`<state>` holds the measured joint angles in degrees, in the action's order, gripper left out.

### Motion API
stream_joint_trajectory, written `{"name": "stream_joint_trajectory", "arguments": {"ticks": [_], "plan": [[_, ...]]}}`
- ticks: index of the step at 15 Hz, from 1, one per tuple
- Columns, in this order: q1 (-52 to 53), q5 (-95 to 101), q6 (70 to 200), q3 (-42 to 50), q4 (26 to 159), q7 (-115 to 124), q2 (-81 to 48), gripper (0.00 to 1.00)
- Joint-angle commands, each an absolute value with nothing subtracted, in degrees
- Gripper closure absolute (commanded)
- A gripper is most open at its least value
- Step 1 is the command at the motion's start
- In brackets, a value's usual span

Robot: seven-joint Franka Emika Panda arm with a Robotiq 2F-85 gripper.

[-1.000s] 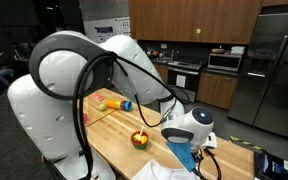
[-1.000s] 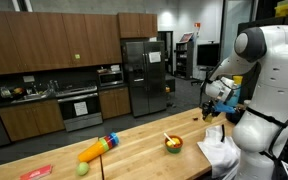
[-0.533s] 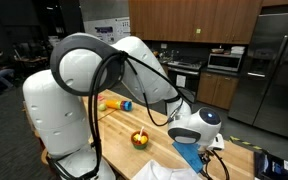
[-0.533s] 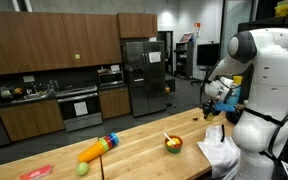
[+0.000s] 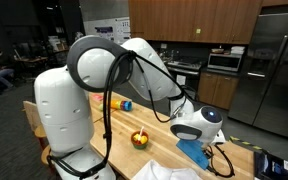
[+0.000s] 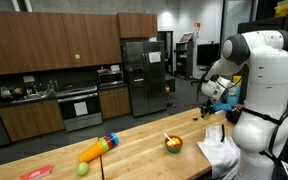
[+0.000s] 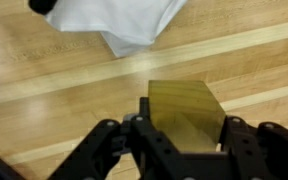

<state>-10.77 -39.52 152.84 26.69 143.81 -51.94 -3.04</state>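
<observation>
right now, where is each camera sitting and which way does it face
An exterior view: close by the robot's base, facing along the table toward the fridge; the arm fills it.
An exterior view: across the table, facing the cabinets; arm at the picture's edge.
Wrist view: looks down; gripper shut on a block.
Both exterior views share the bowl.

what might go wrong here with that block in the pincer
The pincer seems to grip the wooden block near one end, so it may tilt or slip out. The white cloth lies close by on the table; a block set down on its edge could end up tilted.
</observation>
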Motion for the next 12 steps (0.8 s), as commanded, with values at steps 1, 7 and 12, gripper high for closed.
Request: {"name": "stream_joint_trajectory", "arguments": {"ticks": [1, 7, 12], "plan": [[-10.0, -41.3, 153.4, 25.2, 141.9, -57.2, -4.3, 0.71], [-8.8, -36.2, 153.0, 23.8, 141.2, -56.6, -7.4, 0.71], [-9.1, -37.9, 153.1, 22.4, 141.0, -58.6, -10.2, 0.71]]}}
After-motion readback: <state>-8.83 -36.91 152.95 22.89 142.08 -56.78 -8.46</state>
